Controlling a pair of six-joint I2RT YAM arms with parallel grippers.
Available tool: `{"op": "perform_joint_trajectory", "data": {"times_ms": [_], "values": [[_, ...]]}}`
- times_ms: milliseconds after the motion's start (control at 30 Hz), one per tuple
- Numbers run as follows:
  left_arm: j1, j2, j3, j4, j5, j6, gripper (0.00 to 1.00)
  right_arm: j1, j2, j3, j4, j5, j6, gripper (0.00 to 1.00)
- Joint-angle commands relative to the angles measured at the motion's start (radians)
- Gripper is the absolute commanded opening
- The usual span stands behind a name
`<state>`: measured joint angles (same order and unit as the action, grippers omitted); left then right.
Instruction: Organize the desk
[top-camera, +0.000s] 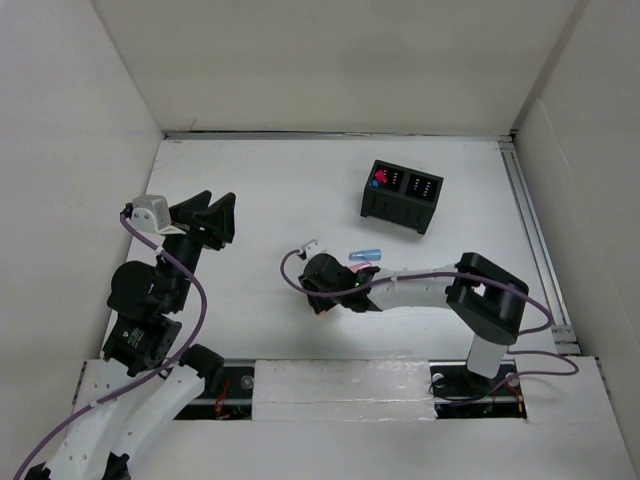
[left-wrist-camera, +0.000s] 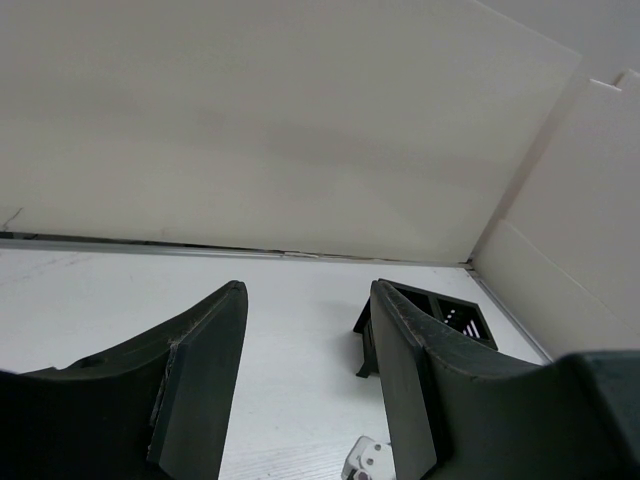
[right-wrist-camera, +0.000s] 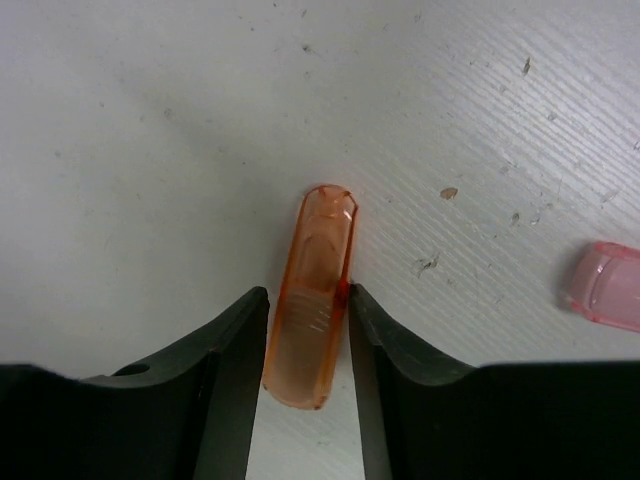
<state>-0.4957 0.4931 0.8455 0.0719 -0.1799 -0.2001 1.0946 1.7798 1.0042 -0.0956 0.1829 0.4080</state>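
Right wrist view: right gripper (right-wrist-camera: 305, 292) pinches the orange cap (right-wrist-camera: 325, 230) lying on the desk (right-wrist-camera: 150, 150); left gripper (left-wrist-camera: 307, 288) stands spread, empty. Only half of the cap is gripped, so it may twist or slip out.

A: Overhead view, off-task items?
B: Black organizer box (top-camera: 402, 195), upper right of centre, with a red bit (top-camera: 380, 179) in its left compartment. A pale blue capsule (top-camera: 365, 256) lies below it, apart.
A: Right wrist view?
B: Translucent orange capsule (right-wrist-camera: 315, 300), lower centre, lying flat. A pink piece (right-wrist-camera: 605, 285) sits at the right edge, cut off by the frame.
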Motion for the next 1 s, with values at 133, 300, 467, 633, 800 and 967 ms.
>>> {"op": "perform_joint_trajectory", "data": {"times_ms": [133,300,467,633,800,967], "values": [[-0.001,-0.014,0.003,0.051,0.013,-0.005,0.49,0.008,0.011,0.020,-0.003,0.078,0.014,0.16],[-0.001,-0.010,0.003,0.051,0.013,-0.007,0.49,-0.033,-0.123,0.007,0.036,0.086,-0.001,0.10],[-0.001,-0.002,0.001,0.052,0.013,-0.007,0.49,-0.188,-0.287,0.020,0.085,0.122,-0.034,0.07],[-0.001,0.002,0.003,0.051,0.017,-0.009,0.49,-0.474,-0.347,0.056,0.188,0.162,-0.075,0.07],[-0.001,-0.004,0.001,0.054,0.014,-0.009,0.49,-0.669,-0.292,0.108,0.237,0.217,-0.103,0.08],[-0.001,-0.007,0.000,0.054,0.020,-0.009,0.49,-0.804,-0.224,0.137,0.252,0.222,-0.097,0.08]]}}
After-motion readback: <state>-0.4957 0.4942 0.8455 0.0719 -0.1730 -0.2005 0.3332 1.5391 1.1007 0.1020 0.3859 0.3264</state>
